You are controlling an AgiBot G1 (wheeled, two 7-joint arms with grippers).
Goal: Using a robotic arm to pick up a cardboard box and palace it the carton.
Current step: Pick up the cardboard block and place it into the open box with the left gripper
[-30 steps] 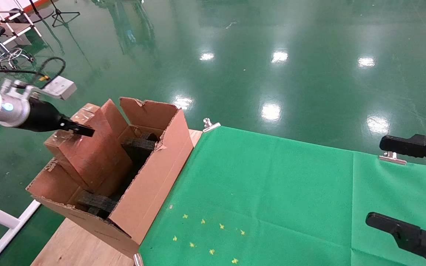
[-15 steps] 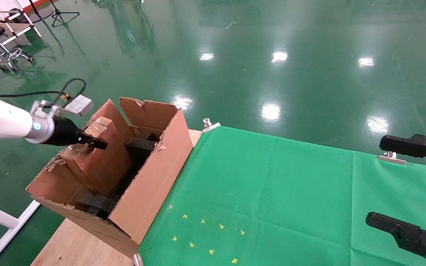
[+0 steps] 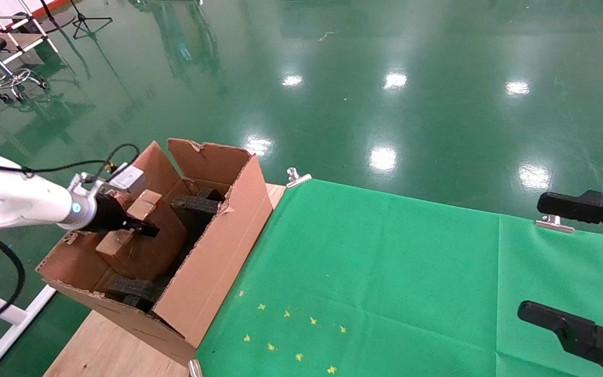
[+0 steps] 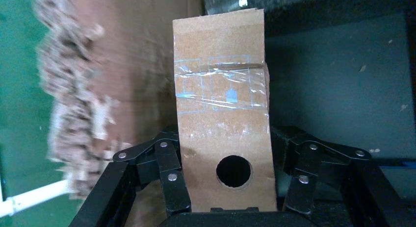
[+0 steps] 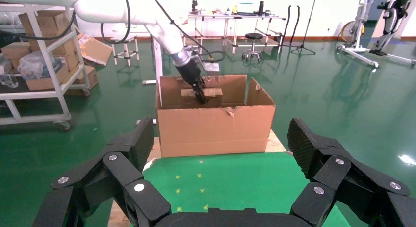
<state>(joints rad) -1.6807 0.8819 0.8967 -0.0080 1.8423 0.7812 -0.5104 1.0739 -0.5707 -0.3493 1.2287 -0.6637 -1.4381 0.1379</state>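
The large brown carton [image 3: 212,262] with torn edges stands at the table's left end. The robotic arm, white with a blue light ring, reaches in from the left. Its left gripper [image 3: 140,224] is shut on the cardboard box [image 3: 118,242], which stands on edge, sunk inside the carton. In the left wrist view the left gripper [image 4: 226,141] clamps the taped cardboard box [image 4: 223,114] on both flat sides, level with its round hole. The right wrist view shows the carton [image 5: 216,129] and the cardboard box [image 5: 189,92] inside it. My right gripper [image 3: 547,259] hangs open at the right edge.
Black foam blocks [image 3: 197,204] line the carton's far and near ends. A green mat [image 3: 385,272] with several yellow marks covers the table, held by metal clips [image 3: 297,177]. The bare wooden edge [image 3: 108,351] lies at the front left, with green floor beyond.
The left arm has come down and to the right, lowering the cardboard box from above the carton's rim deep into it. The right gripper has not moved.
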